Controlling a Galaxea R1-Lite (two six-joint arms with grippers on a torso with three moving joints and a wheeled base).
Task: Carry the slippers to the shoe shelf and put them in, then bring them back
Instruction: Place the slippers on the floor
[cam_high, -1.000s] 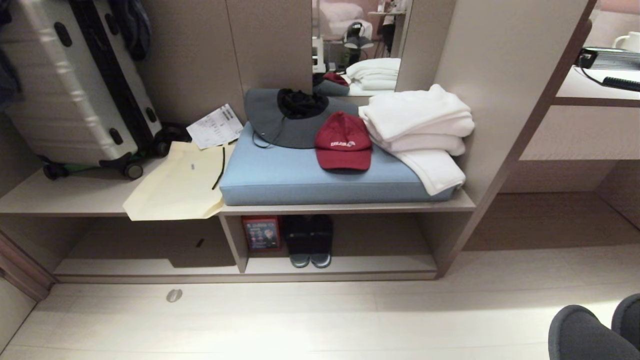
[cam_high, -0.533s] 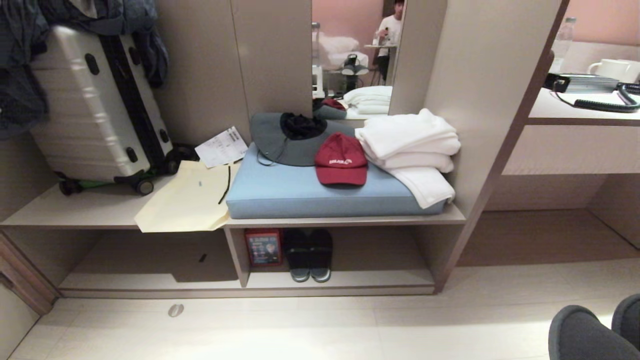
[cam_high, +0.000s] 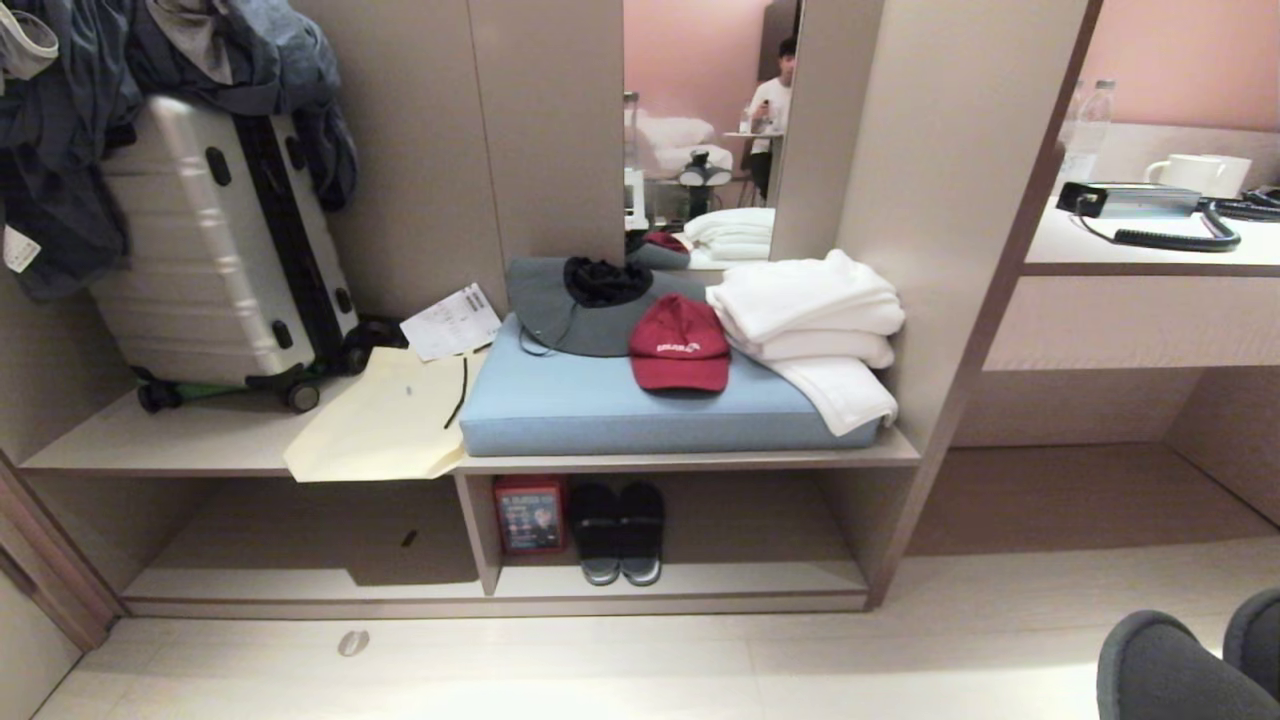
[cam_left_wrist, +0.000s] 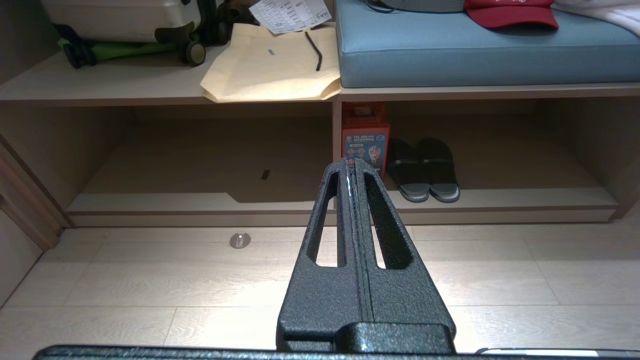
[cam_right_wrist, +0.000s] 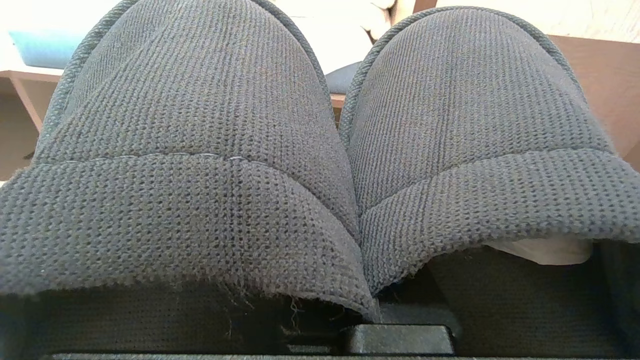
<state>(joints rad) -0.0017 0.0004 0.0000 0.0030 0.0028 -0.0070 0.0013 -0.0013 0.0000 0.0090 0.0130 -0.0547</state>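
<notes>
Right wrist view — slippers (cam_right_wrist: 320, 150) astride right hand (cam_right_wrist: 395, 340)

Slippers (cam_right_wrist: 320, 150) side by side directly ahead of right gripper, toes pointing away from it. Shoe shelf (cam_left_wrist: 500, 197) ahead of left gripper (cam_left_wrist: 356, 167), beyond strip of floor (cam_left_wrist: 150, 280). Second pair of slippers (cam_left_wrist: 424, 170) in shelf, ahead-right of left gripper; box (cam_left_wrist: 365, 140) just left of them.
</notes>
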